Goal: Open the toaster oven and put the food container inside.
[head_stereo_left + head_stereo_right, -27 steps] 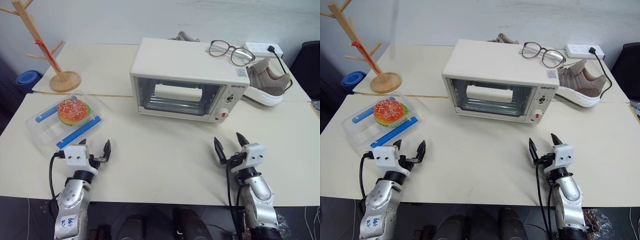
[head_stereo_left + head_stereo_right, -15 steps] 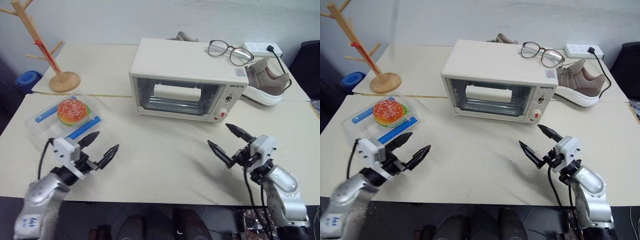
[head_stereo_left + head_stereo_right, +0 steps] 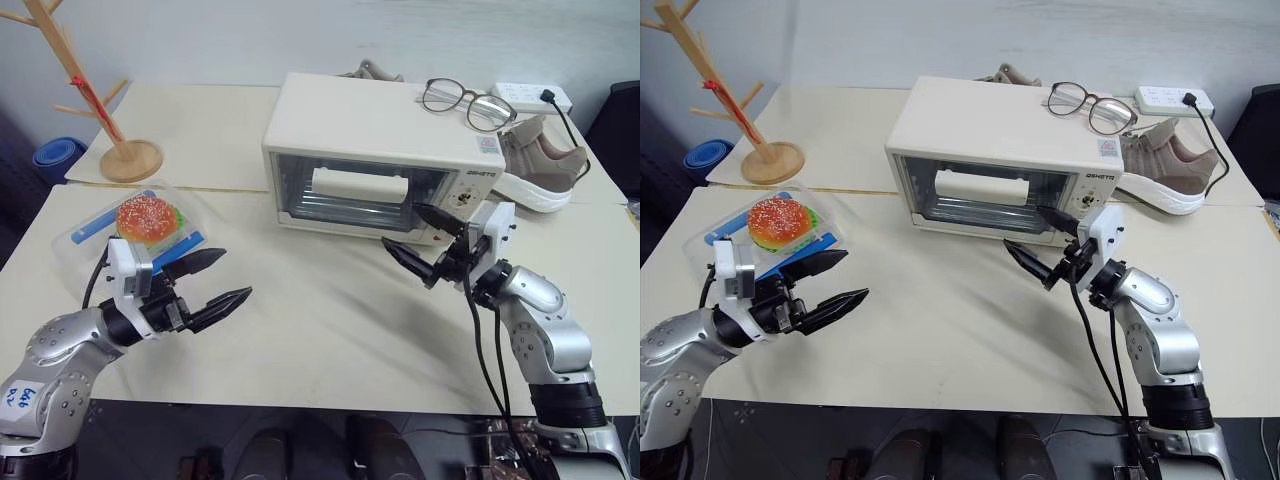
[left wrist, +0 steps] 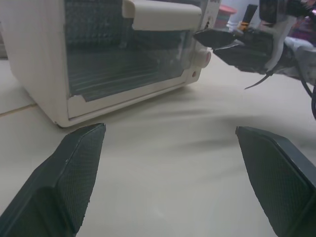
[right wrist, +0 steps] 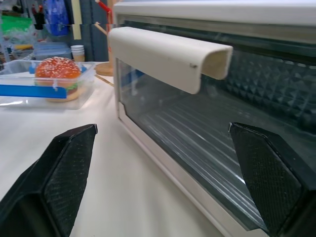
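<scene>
Both wide open, empty: right gripper [image 3: 425,244] mid-frame before shut oven [image 3: 380,160]; left gripper [image 3: 215,283] lower left, beside container [image 3: 130,238].

Four cameras are covering one tabletop: two from the head, one from each wrist.

The head pair is looking forward and down over the table [image 3: 330,320], sharing the whole scene with a slight sideways offset. The left wrist camera is facing low across the table toward the toaster oven [image 4: 123,59] and the right gripper [image 4: 222,42]. The right wrist camera is sitting close to the oven door, with the food container [image 5: 47,84] beyond.
</scene>
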